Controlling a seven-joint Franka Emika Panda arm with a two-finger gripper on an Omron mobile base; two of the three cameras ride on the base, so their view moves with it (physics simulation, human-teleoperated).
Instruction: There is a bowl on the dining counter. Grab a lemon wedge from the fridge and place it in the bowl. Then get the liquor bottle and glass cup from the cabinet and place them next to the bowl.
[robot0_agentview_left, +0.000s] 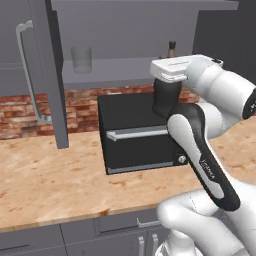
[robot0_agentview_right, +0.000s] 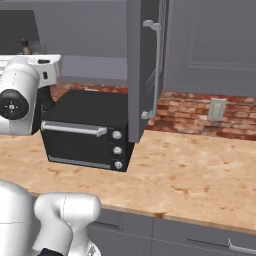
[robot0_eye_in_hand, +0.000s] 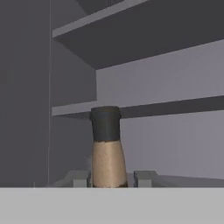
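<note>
The liquor bottle (robot0_eye_in_hand: 108, 151), tan with a dark cap, stands on the lower shelf of the open grey cabinet (robot0_eye_in_hand: 144, 52). My gripper (robot0_eye_in_hand: 112, 177) is open around its neck, one fingertip on each side. In the left base view the bottle's dark top (robot0_agentview_left: 171, 47) pokes up behind my white hand, and it also peeks above the hand from the right (robot0_agentview_right: 24, 46). The glass cup (robot0_agentview_left: 81, 59) stands on the same shelf, well to the bottle's left. The bowl, lemon wedge, fridge and dining counter are out of view.
The open cabinet door (robot0_agentview_left: 50, 75) juts out towards me on the left, and its edge (robot0_agentview_right: 142, 70) carries a silver bar handle. A black toaster oven (robot0_agentview_left: 137, 132) sits on the tan counter (robot0_agentview_left: 50, 180) below the shelf, against a brick backsplash (robot0_agentview_right: 200, 112).
</note>
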